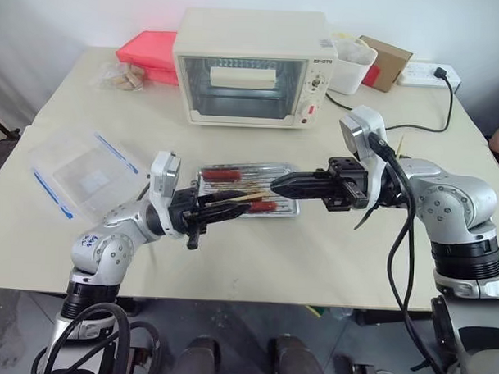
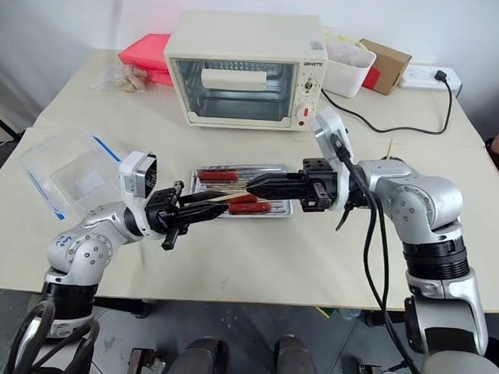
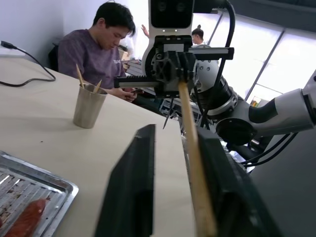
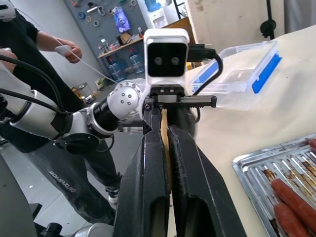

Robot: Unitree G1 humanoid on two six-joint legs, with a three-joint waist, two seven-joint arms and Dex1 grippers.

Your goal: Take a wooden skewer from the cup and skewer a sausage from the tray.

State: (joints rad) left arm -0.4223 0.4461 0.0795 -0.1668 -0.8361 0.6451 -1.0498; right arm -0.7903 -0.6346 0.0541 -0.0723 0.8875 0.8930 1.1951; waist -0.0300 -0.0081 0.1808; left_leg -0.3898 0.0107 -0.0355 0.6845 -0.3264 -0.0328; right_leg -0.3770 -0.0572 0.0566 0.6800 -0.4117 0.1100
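Working left to right across your counter (image 1: 255, 253).

Far left: the clear plastic box with blue clips (image 1: 78, 173) lies open and holds no task item, so you can ignore it. Behind it sit a red container (image 1: 148, 48) and a small bag of pale pieces (image 1: 122, 77).

Left gripper (image 1: 224, 207): its jaws are open around the near end of the wooden skewer (image 1: 247, 198), and the gripper points toward your right arm. The left wrist view shows the stick lying along one of its fingers (image 3: 224, 187).

Centre: the tray (image 1: 291, 210) sits just below both grippers, with each sausage (image 1: 221, 174) on its wire rack. I count about three. Holding the stick low over the tray likely keeps the travel to a sausage short.

Right gripper (image 1: 286, 186): jaws clamped on the other end of the same skewer, seen plainly in the right wrist view, stick pinched between both fingers (image 4: 153, 177). Both grippers on one stick reads as a hand-over or a re-grip to line the point up; which end is pointed, I cannot tell.

Behind the tray stands a cream toaster oven (image 1: 249, 68); the small word at its upper right is too small to read. A white tub (image 1: 352, 63), a cardboard box (image 1: 385, 60) and a power strip (image 1: 430, 76) sit at the back right.

The cup (image 3: 90, 105) stands on the counter beyond the right arm, with spare skewers in it.

Writing: "ROLMALUNO"-like letters on a person's trousers (image 4: 64, 180), uncertain.
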